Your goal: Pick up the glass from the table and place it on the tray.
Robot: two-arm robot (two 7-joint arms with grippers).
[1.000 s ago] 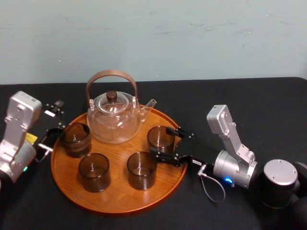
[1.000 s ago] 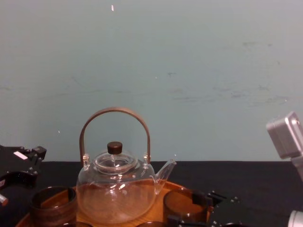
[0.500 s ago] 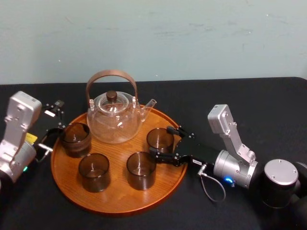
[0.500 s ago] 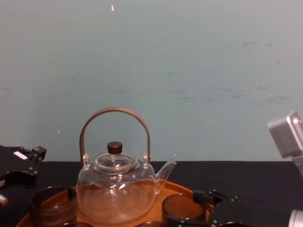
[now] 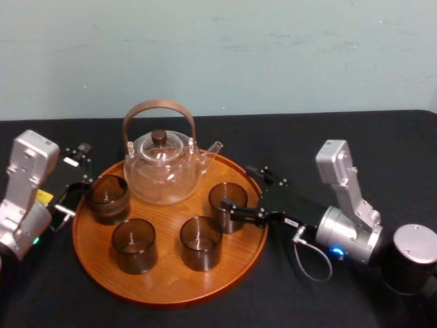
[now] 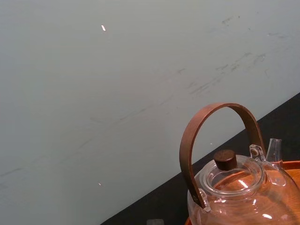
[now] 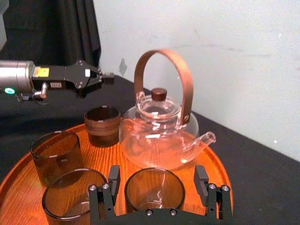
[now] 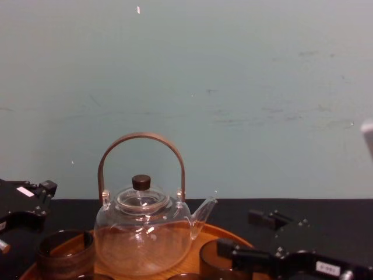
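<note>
The glass is brown-tinted and stands upright on the right part of the round wooden tray, which rests on the black table. My right gripper is open at the glass's right side. In the right wrist view the glass sits between the fingertips with a gap on each side. My left gripper is closed at the tray's left rim, beside another glass.
A clear glass teapot with a brown arched handle stands at the back of the tray. Two more tinted glasses stand at the tray's front. Bare table lies to the right and behind; a pale wall closes the back.
My right arm has drawn back to the right, so its fingers reach less far around the glass. The glass stays on the tray. The left arm has not moved.
</note>
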